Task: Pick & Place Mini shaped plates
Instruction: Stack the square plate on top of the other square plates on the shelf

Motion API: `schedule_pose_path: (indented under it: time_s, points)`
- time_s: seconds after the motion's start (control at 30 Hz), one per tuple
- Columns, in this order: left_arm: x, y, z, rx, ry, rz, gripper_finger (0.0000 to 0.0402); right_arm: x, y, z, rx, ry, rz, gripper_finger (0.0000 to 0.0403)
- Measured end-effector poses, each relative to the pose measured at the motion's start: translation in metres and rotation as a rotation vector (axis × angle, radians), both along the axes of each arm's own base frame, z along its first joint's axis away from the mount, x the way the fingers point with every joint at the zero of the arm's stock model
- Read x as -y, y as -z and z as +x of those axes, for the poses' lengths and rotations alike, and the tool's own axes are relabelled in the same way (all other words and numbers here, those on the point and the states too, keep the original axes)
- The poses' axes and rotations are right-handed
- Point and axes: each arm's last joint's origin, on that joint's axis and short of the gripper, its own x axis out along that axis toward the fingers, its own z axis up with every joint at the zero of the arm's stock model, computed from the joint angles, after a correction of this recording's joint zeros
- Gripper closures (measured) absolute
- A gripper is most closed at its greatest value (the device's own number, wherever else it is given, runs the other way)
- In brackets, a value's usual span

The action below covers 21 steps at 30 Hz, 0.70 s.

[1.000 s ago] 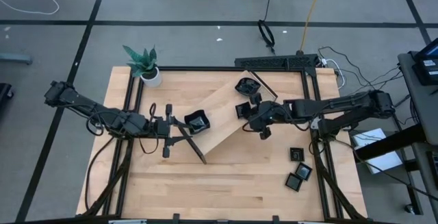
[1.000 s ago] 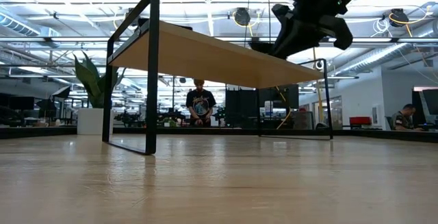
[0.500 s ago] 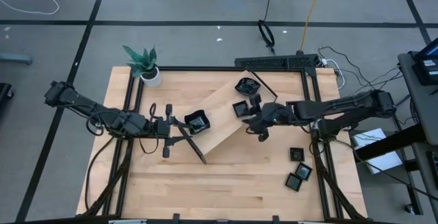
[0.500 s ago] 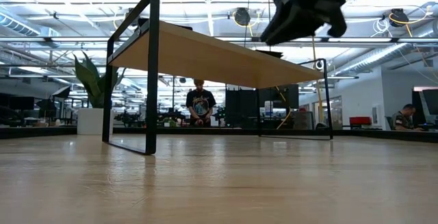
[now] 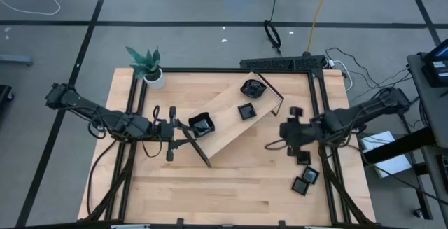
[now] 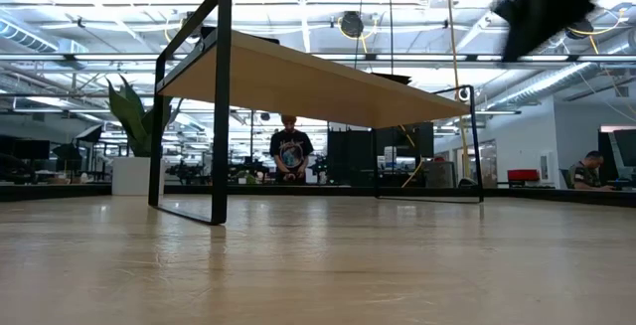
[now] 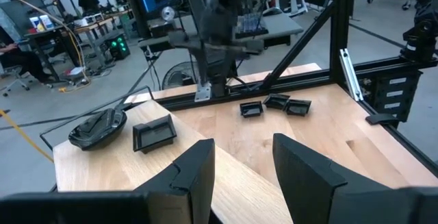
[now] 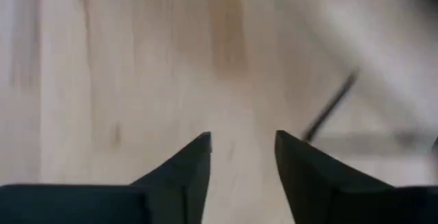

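A pale wooden tray stands on its black end rails, slanting across the table's middle; the low view shows its underside. It carries three glossy black mini plates: a rounded one, a square one and one near its left end. Three more plates lie on the table near the right edge. My left gripper is open and empty at the tray's left end. My right gripper is open and empty above bare table right of the tray.
A potted plant stands at the far left corner. Black frame rails run along the table's sides. Bare wood stretches across the near half of the table. A person stands in the room behind.
My right gripper has pulled back from over the tray's right half toward the table's right edge and a little toward the near edge. The square plate it was beside stays on the tray.
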Motion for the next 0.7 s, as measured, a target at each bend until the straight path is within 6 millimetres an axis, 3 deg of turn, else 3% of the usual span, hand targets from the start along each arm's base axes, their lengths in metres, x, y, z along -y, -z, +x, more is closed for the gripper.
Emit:
schedule_pose_path:
  time_s: [0.1, 0.23, 0.5, 0.7]
  points:
    - [0.0, 0.0, 0.0, 0.0, 0.0, 0.0, 0.025, -0.005, 0.023, -0.019, -0.165, 0.088, 0.079, 0.0227]
    - [0.0, 0.0, 0.0, 0.0, 0.001, 0.0, 0.025, -0.015, 0.053, -0.033, -0.311, 0.047, 0.156, 0.021]
    - [0.0, 0.0, 0.0, 0.001, 0.004, -0.001, 0.025, -0.017, 0.104, -0.052, -0.442, 0.074, 0.248, 0.0245]
    - [0.0, 0.0, 0.0, 0.001, 0.004, -0.001, 0.025, -0.01, 0.122, -0.062, -0.49, 0.136, 0.229, 0.0259]
